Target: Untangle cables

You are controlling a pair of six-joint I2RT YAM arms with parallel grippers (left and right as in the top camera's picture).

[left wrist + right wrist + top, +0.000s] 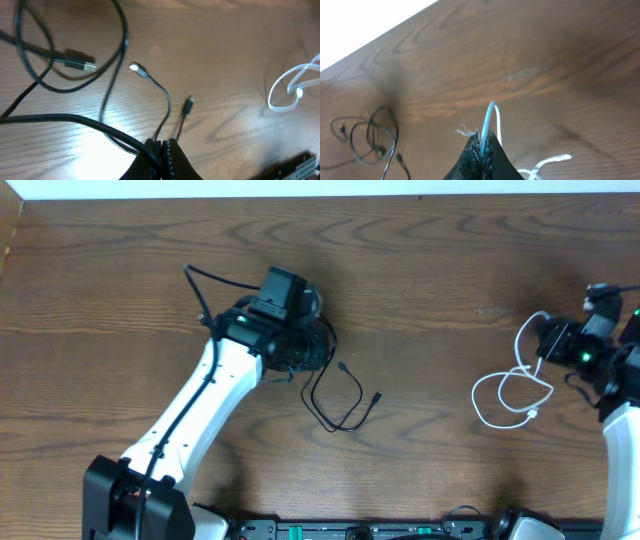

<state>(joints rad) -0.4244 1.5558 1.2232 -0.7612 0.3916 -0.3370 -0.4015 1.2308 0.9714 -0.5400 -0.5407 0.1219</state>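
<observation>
The black cable (338, 395) lies in loose loops right of centre-left, its plug ends free on the wood. My left gripper (300, 345) is shut on a strand of it; in the left wrist view the fingers (164, 150) pinch the black cable (115, 75), and three plugs lie ahead. The white cable (512, 392) lies in loops at the right. My right gripper (545, 340) is shut on it; the right wrist view shows the fingers (483, 145) clamped on the white cable (490, 117). The two cables lie apart.
The wooden table (420, 270) runs to a pale far edge at the top. The robot bases and a black rail (360, 530) sit along the front edge. The white cable shows far right in the left wrist view (292, 87); the black cable shows far left in the right wrist view (370, 135).
</observation>
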